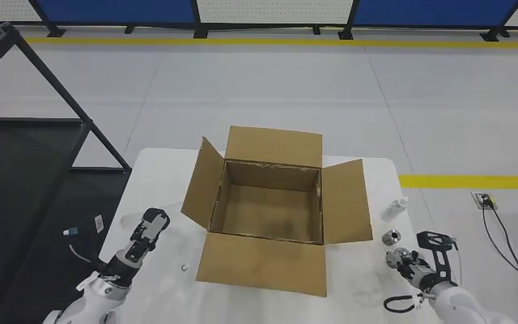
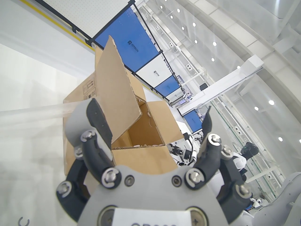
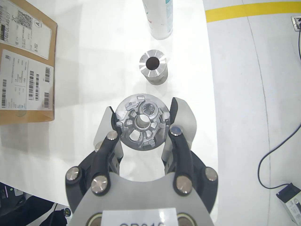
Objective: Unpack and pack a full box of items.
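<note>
One cast metal hub (image 3: 143,124) is gripped between the closed-in fingers of the right gripper (image 3: 144,115), at the near right of the white table (image 1: 162,178). Just beyond it, apart, one steel cylinder (image 3: 154,68) stands upright. Farther still, one clear bottle (image 3: 158,8) is noted. One cardboard box (image 1: 263,266) sits mid-table, left of all three, four flaps spread open. The left gripper (image 1: 154,220) is held near left of the box, jaws wide, aimed at it.
</note>
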`<move>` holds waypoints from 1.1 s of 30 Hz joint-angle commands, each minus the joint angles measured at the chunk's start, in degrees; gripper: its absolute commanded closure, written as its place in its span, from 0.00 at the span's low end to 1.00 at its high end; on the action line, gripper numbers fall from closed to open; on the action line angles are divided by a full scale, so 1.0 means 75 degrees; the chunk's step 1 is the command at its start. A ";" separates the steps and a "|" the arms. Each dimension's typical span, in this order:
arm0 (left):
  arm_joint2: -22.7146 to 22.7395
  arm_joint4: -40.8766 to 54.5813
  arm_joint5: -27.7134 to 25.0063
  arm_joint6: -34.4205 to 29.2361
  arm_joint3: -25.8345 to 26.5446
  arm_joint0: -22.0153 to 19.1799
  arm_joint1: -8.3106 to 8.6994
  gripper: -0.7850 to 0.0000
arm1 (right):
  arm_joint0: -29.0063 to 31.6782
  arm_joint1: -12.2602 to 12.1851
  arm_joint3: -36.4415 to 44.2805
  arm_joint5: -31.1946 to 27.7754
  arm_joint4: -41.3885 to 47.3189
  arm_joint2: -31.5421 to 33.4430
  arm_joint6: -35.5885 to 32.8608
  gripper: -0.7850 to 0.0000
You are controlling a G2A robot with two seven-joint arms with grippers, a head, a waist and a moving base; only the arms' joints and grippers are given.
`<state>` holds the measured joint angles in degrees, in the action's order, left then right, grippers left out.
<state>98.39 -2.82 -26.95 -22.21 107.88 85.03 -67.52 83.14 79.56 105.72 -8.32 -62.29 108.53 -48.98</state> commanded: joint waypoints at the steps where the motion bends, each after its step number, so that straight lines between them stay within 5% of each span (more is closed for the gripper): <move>1: 0.0000 0.0000 0.0000 0.0000 0.0000 0.0000 0.0000 0.00 | 0.0007 -0.0025 -0.0043 -0.0080 -0.0056 -0.0045 0.0029 1.00; 24: 0.0000 0.0000 0.0000 0.0000 0.0000 0.0000 0.0000 0.00 | -0.0255 -0.0254 -0.0431 0.0168 -0.0657 -0.0582 0.0021 1.00; 33: 0.0000 0.0000 0.0000 0.0000 0.0000 0.0000 0.0000 0.00 | -0.0290 -0.0329 -0.0525 0.0296 -0.0631 -0.0656 -0.0025 0.60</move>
<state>98.39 -2.82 -26.95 -22.21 107.88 85.03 -67.52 80.96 77.15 101.80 -6.14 -67.09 103.67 -49.16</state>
